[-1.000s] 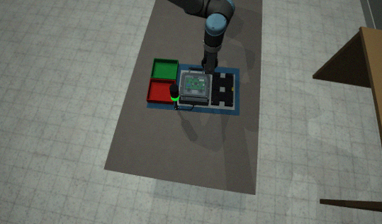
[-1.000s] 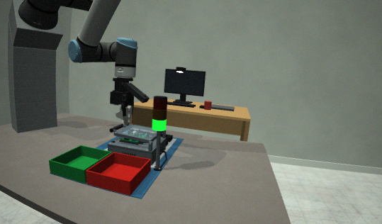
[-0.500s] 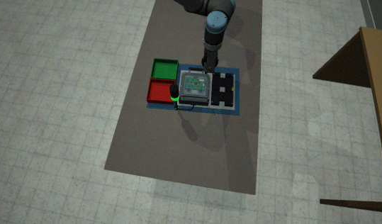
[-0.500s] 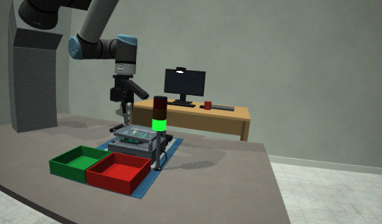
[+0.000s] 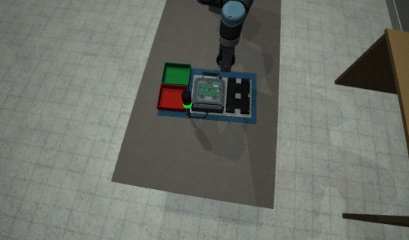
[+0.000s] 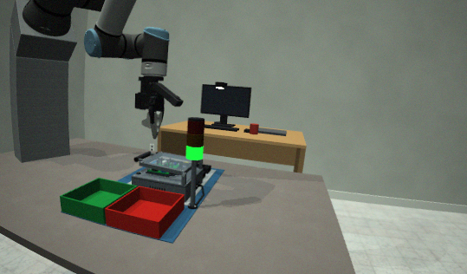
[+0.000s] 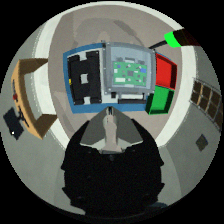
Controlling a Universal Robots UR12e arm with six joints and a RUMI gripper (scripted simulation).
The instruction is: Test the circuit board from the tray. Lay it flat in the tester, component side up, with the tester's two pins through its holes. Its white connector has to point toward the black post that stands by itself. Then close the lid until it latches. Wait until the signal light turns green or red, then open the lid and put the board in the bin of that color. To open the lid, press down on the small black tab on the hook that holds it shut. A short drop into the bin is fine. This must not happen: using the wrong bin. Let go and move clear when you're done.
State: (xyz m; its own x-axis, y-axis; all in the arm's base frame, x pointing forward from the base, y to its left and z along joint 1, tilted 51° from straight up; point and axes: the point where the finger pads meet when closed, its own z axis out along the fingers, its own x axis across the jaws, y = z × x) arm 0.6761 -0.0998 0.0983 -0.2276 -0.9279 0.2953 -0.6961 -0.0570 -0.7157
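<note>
My gripper [image 5: 225,71] [image 6: 154,137] [image 7: 109,107] is shut and empty, above the tester's handle side. The clear lid [image 6: 146,163] [image 7: 131,50] is tilted slightly up, with a gap between it and the tester base [image 6: 141,182]. The green circuit board [image 5: 209,90] [image 7: 131,74] lies component side up in the tester under the lid. Its pin holes cannot be made out. The signal light [image 5: 187,105] [image 6: 194,153] [image 7: 172,39] glows green. The green bin [image 5: 176,74] [image 6: 99,198] [image 7: 161,99] and red bin [image 5: 173,98] [image 6: 145,210] [image 7: 166,72] are empty.
The black tray [image 5: 232,86] [image 7: 76,92] lies beside the tester, with no board visible in it. The lid's handle bar [image 5: 210,74] [image 6: 143,156] faces the arm side. The light's pole [image 6: 192,186] stands beside the red bin and tester. A desk [image 6: 233,149] stands beyond the table.
</note>
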